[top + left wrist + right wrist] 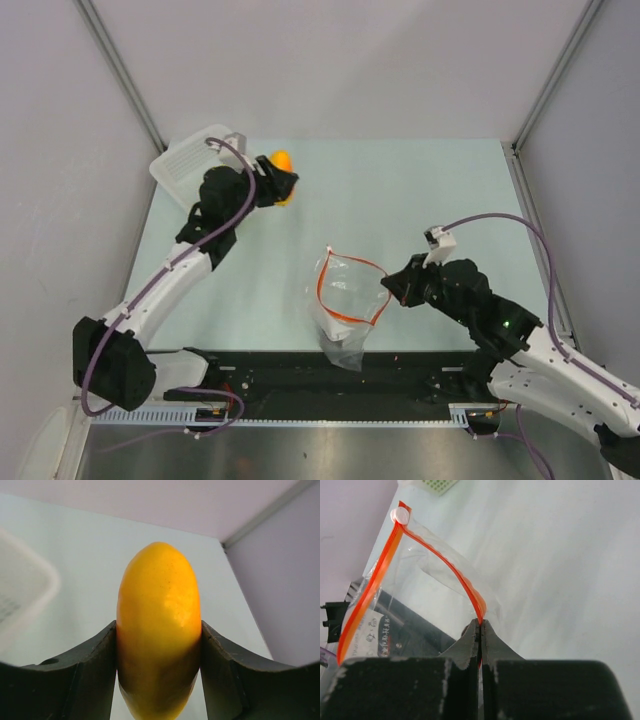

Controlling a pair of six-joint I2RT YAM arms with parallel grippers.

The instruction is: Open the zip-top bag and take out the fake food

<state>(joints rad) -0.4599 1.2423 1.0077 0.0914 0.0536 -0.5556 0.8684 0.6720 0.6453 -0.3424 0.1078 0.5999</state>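
My left gripper (282, 187) is at the far left of the table, shut on a glossy yellow-orange fruit (282, 160), which fills the left wrist view (159, 630) between the two dark fingers. The clear zip-top bag (345, 300) hangs open in the middle near the front edge, its red-orange zip strip (451, 567) forming a loop. My right gripper (390, 287) is shut on the right side of that strip and holds the bag up; the pinch shows in the right wrist view (480, 627). No other fake food shows.
A white slotted basket (195, 160) stands at the far left corner, just left of my left gripper; its rim is blurred in the left wrist view (30, 597). A black rail (320, 385) runs along the near edge. Walls close in on both sides.
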